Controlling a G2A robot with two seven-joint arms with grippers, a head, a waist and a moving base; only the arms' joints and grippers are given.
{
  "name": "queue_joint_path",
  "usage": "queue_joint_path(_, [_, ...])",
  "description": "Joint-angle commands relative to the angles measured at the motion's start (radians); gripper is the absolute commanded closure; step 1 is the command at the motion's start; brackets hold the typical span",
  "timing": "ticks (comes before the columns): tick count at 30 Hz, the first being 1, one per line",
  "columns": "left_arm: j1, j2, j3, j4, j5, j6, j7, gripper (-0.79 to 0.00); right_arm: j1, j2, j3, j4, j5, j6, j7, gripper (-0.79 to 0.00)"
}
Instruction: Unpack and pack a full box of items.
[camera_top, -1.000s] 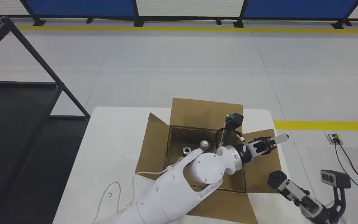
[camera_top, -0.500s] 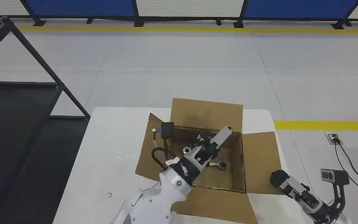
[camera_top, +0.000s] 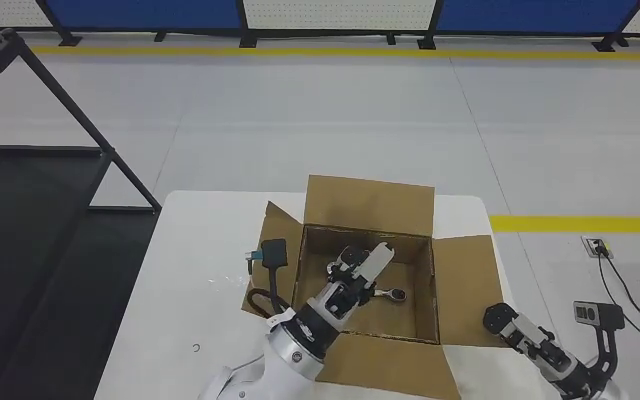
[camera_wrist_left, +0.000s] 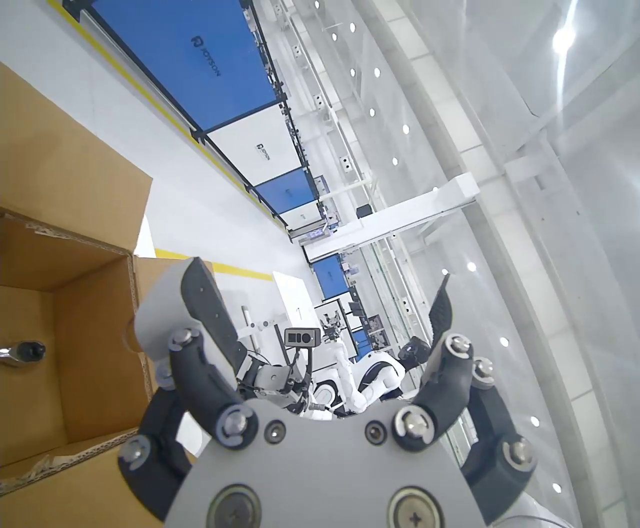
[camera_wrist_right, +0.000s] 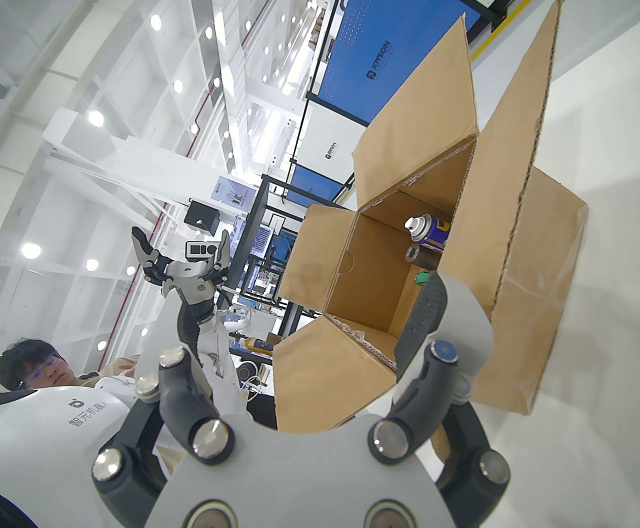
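The open cardboard box (camera_top: 370, 205) sits mid-surface (camera_top: 200, 270) with its flaps splayed outward. The left claw (camera_top: 365, 265) hangs over the box's interior, jaws spread wide and holding nothing. Inside are a metal ratchet (camera_top: 392, 293), a spray can (camera_wrist_right: 425, 227) and a dark roll (camera_wrist_right: 417, 256). The right claw (camera_wrist_right: 305, 320), also wide open and empty, sits near the surface's near right corner, with the box's right flap between it and the contents.
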Motion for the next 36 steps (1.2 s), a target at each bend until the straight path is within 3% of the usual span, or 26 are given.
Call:
queue_joint_path(1, [0.0,0.0,0.0,0.0,0.0,0.0,0.0,-0.785,0.003,0.0,-0.006,-0.011,-0.012,0.008,-0.013,-0.785])
queue_joint_path(8, [0.09,0.004,-0.119,-0.093,-0.109,-0.017,0.067,-0.785,0.014,0.002,-0.045,-0.002,-0.11,0.071,-0.059,-0.785])
queue_joint_path(13, [0.21,0.012,-0.248,-0.164,-0.166,-0.046,0.133,-0.785,0.022,0.006,-0.049,0.043,-0.132,0.09,-0.056,-0.785])
queue_joint_path(23, [0.429,0.021,-0.475,-0.164,-0.256,-0.244,0.223,-0.785,0.042,0.013,-0.052,0.103,-0.118,0.086,-0.046,-0.785])
queue_joint_path(31, [0.506,0.025,-0.584,-0.164,-0.295,-0.357,0.235,-0.785,0.026,0.015,-0.06,-0.066,-0.163,0.078,-0.083,-0.785])
queue_joint_path(36, [0.577,0.027,-0.678,-0.164,-0.376,-0.436,0.23,-0.785,0.047,0.018,-0.105,-0.203,-0.268,0.162,-0.089,-0.785])
